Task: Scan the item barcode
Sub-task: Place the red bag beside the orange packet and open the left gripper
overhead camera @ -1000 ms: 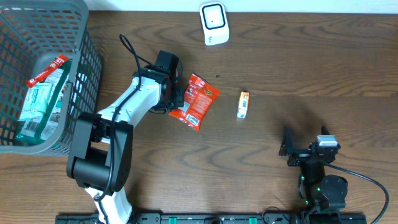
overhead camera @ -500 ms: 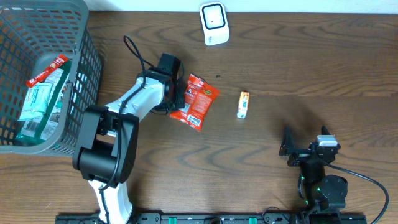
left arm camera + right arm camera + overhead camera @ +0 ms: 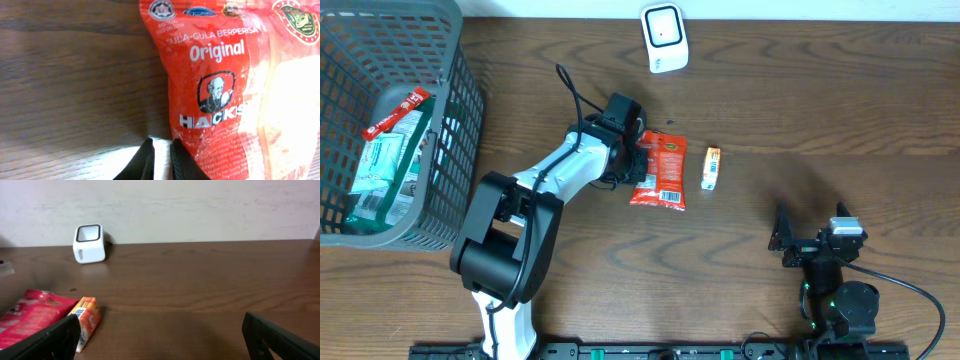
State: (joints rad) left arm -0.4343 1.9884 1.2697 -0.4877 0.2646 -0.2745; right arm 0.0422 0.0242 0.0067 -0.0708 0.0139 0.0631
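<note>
Though the left pincer (image 3: 160, 151) pushes against its edge, the packet (image 3: 225, 100) is cropped.

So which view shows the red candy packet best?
Left wrist: the red plastic candy packet sits close up across half the frame, its print readable. Overhead shows it whole but small. Right wrist catches only one end at the frame's lower left.

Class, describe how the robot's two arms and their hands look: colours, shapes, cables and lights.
The left arm has a white shell between bulky black joints, with a black cable looping above its wrist. Its left hand ends in two slim black fingers. The right arm is black, with small green lights and a second cable trailing away; the right hand has flat black fingers.
</note>
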